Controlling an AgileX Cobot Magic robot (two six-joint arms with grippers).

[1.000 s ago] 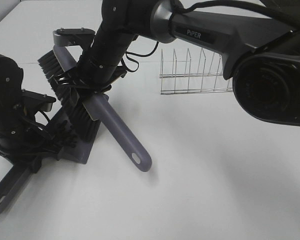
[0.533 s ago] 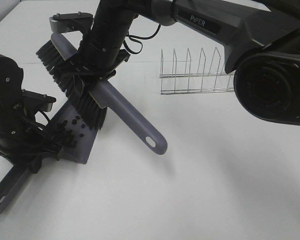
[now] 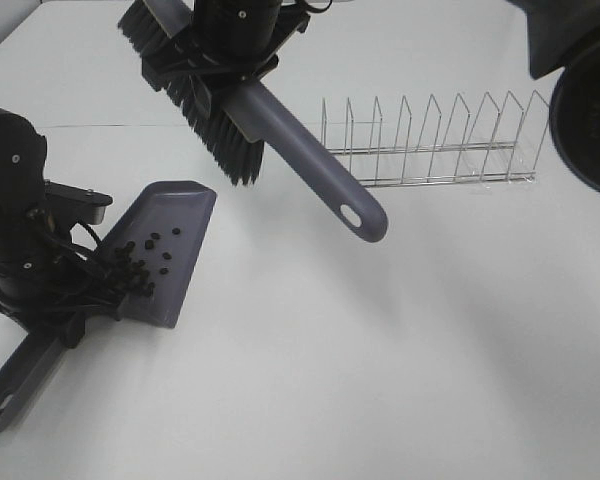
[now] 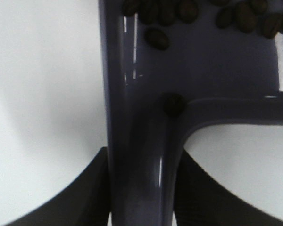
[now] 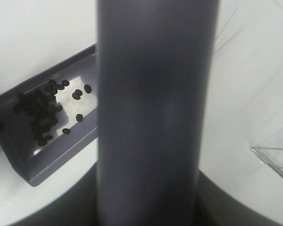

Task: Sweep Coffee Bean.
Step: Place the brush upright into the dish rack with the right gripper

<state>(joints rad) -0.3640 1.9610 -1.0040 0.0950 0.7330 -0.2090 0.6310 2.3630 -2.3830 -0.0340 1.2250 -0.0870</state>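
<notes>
The grey-purple dustpan (image 3: 185, 205) rests on the white table at the left. My left gripper (image 3: 68, 322) is shut on its handle (image 3: 20, 375). Several coffee beans (image 3: 138, 262) lie in the back of the pan, close to the handle. The left wrist view shows the handle (image 4: 141, 165) between the dark fingers (image 4: 92, 188), with beans (image 4: 184, 9) in the pan beyond. My right gripper (image 3: 228, 70) is shut on the brush handle (image 3: 310, 165) and holds the brush in the air. Its black bristles (image 3: 215, 125) hang above and behind the pan, apart from it. The right wrist view looks down past the handle (image 5: 151, 113) onto the beans (image 5: 42, 110).
A wire rack (image 3: 430, 150) stands at the back right of the table, just behind the tip of the brush handle. It shows as thin wires (image 5: 273, 160) in the right wrist view. White tabletop stretches across the front and right.
The right gripper has lifted the brush off the dustpan and carried it up and back. The beans in the pan now show. The left arm and the pan have stayed put.
</notes>
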